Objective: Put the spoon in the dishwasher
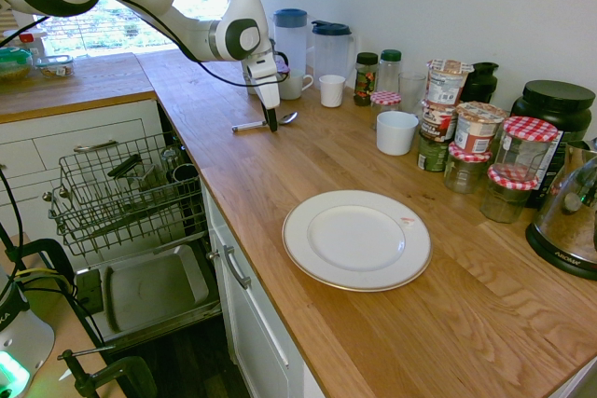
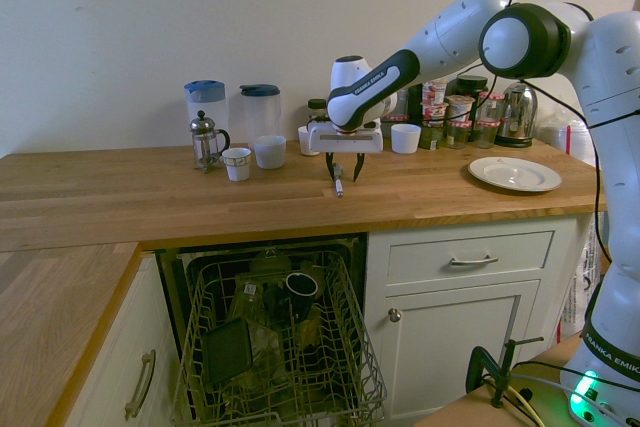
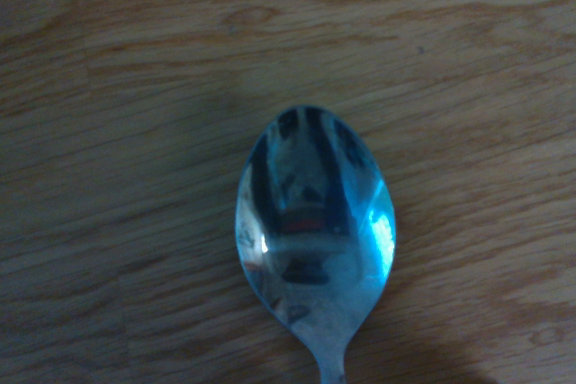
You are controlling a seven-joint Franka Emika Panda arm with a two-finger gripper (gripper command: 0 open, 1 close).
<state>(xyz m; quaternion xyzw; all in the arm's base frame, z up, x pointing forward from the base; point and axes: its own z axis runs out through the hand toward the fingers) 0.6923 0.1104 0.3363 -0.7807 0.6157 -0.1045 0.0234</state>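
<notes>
Gripper [image 2: 345, 171] (fingers spread apart) straddles the spoon [image 1: 264, 123] lying flat on the wooden counter [image 1: 280, 184]

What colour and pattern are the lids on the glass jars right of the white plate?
Red-and-white gingham lids, clearest in the first exterior view.

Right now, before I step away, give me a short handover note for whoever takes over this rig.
Gripper: pointing down over the spoon, fingers straddling its handle; they have not closed on it.
Spoon: lies flat on the wooden counter, near the white mugs at the back wall.
Dishwasher: door open, wire rack pulled out below the counter, some dishes in it.
Done: gripper lined up over the spoon.
Left: grasp, lift, carry to the rack, release.
</notes>
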